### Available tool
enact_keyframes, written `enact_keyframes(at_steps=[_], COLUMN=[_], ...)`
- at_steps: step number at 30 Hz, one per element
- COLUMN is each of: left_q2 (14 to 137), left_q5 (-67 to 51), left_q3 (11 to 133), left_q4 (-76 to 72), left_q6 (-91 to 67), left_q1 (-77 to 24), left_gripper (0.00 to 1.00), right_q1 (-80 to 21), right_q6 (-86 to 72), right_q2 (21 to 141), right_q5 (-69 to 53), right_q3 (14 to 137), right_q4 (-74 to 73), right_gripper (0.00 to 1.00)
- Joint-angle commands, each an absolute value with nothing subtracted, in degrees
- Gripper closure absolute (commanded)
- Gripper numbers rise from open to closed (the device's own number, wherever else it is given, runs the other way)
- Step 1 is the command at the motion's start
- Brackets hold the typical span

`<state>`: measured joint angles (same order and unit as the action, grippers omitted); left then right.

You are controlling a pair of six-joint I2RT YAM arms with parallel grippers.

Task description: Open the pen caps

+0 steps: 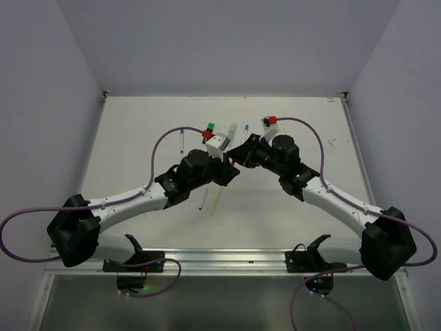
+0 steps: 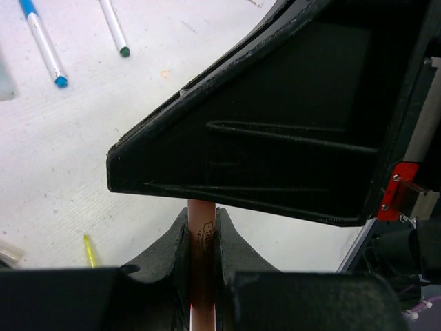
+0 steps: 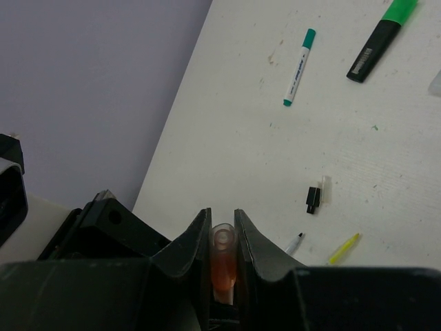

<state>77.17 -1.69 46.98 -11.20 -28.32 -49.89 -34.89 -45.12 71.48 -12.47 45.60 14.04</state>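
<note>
Pink pen (image 2: 201, 252) is clamped tight in the left gripper (image 2: 201, 214), and the pink cap (image 3: 223, 262) is pinched in the right gripper (image 3: 222, 215), above the table (image 1: 138, 138).

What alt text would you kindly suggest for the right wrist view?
The right gripper is shut on a translucent pink plastic cap, closed end toward the camera. Beyond, the white table holds a green-capped white marker, a green-and-black highlighter and a small black cap.

light: bright, even, overhead | shadows: soft, faint on table (image 1: 138, 148) | focus: wrist views blurred up close
</note>
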Motion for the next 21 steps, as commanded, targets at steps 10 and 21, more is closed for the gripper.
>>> enact_keyframes(at_steps=[10, 21], left_q2=[73.39, 68.82], left_q5=[-8.87, -11.95], left_q3=[39.21, 29.97], left_q4=[-13.71, -13.89], left_q6=[-31.37, -35.86], left_q1=[-50.80, -53.26], left_gripper=[1.00, 1.00], right_q1=[-34.98, -31.82], right_q6=[-42.63, -39.82], right_q2=[73.13, 74.79], right_q5=[-3.35, 4.57], right_q3=[55.62, 63.80], right_q4=[14.33, 16.61], right_gripper=[1.00, 1.00])
